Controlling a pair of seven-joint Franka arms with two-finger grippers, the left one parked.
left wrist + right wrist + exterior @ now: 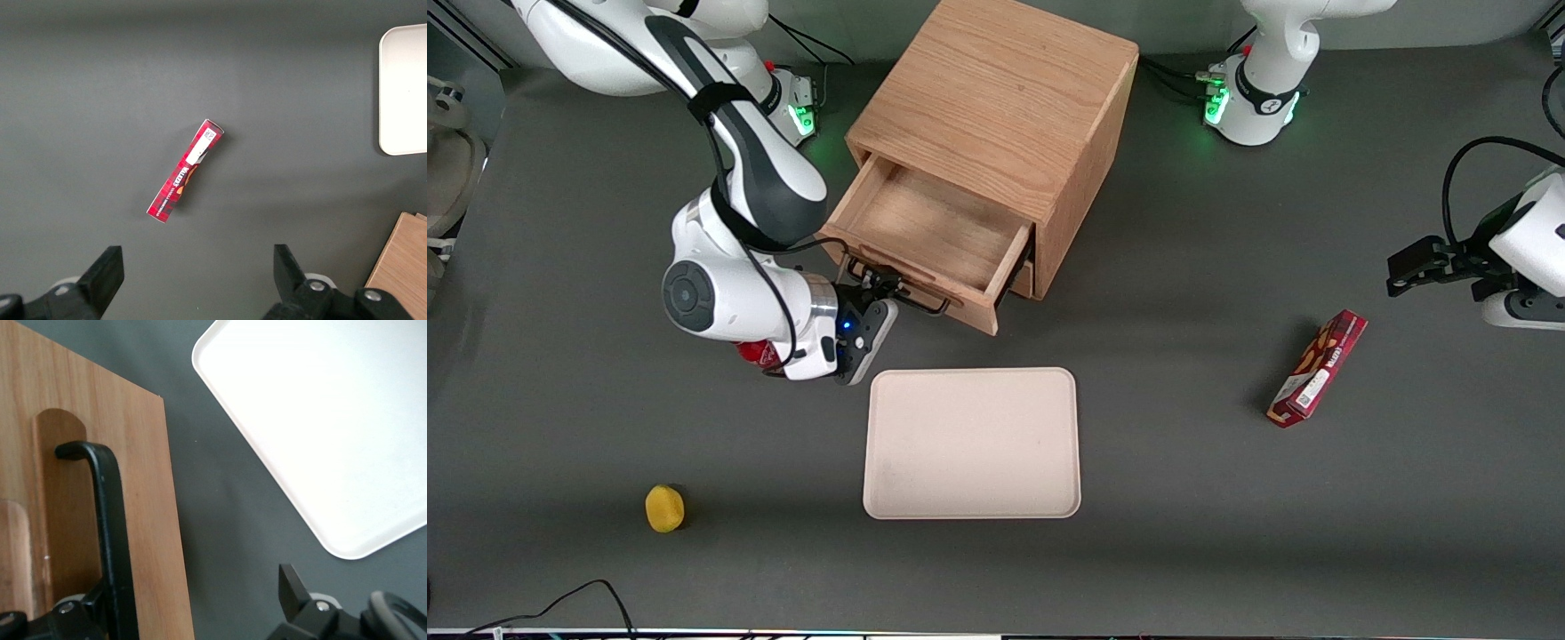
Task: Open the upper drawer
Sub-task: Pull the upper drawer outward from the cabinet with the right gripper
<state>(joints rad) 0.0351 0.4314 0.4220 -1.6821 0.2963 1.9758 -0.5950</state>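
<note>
The oak cabinet stands at the middle of the table, farther from the camera than the tray. Its upper drawer is pulled well out and its inside is bare wood. The black wire handle runs along the drawer front. My right gripper is at that handle, just in front of the drawer. In the right wrist view the drawer front and the handle are close up. The gripper is open, with the handle between the fingers, close to one of them.
A pale tray lies nearer the camera than the drawer; it also shows in the right wrist view. A red box lies toward the parked arm's end. A yellow object lies near the front edge. A red object sits under my wrist.
</note>
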